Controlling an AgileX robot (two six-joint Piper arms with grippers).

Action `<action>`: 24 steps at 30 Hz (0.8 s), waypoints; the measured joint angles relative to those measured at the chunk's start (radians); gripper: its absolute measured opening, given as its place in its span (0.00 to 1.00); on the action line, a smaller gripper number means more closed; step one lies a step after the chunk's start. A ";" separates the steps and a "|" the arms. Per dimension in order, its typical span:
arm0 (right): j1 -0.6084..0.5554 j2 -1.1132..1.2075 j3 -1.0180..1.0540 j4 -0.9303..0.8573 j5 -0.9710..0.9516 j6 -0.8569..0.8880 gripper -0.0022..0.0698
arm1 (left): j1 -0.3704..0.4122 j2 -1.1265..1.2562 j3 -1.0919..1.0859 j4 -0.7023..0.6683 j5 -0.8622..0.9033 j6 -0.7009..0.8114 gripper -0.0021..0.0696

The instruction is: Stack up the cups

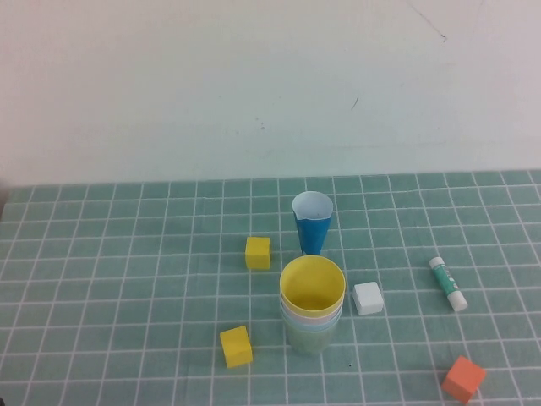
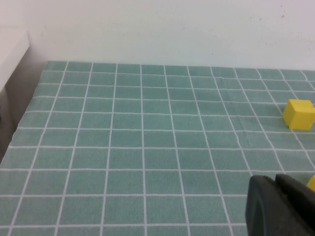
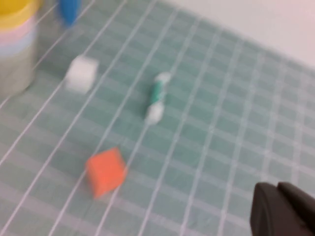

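Cups [image 1: 312,306]: nested in one upright stack, yellow on top, on the bench [image 1: 101,288] near the middle front
Around the stack: dark-blue cone cup [image 1: 313,222] just behind, white cube [image 1: 368,298] beside, two yellow cubes [image 1: 258,252], orange cube [image 1: 463,378], glue stick [image 1: 447,283]
Left gripper [image 2: 280,206]: high over bare bench, fingers together
Right gripper [image 3: 283,209]: high above the bench, fingers together
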 joint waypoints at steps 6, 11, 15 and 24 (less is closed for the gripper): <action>-0.256 -0.119 0.122 -0.012 -0.238 -0.003 0.03 | 0.000 0.000 0.000 0.000 0.000 -0.006 0.03; -0.368 -0.260 0.291 -0.034 -0.316 -0.004 0.03 | 0.000 0.000 0.000 0.000 0.000 -0.008 0.03; -0.380 -0.348 0.399 -0.034 -0.301 -0.004 0.03 | 0.000 0.000 0.000 0.000 0.002 -0.008 0.03; -0.380 -0.362 0.401 -0.041 -0.295 -0.004 0.03 | 0.000 -0.002 0.000 0.000 0.002 -0.008 0.03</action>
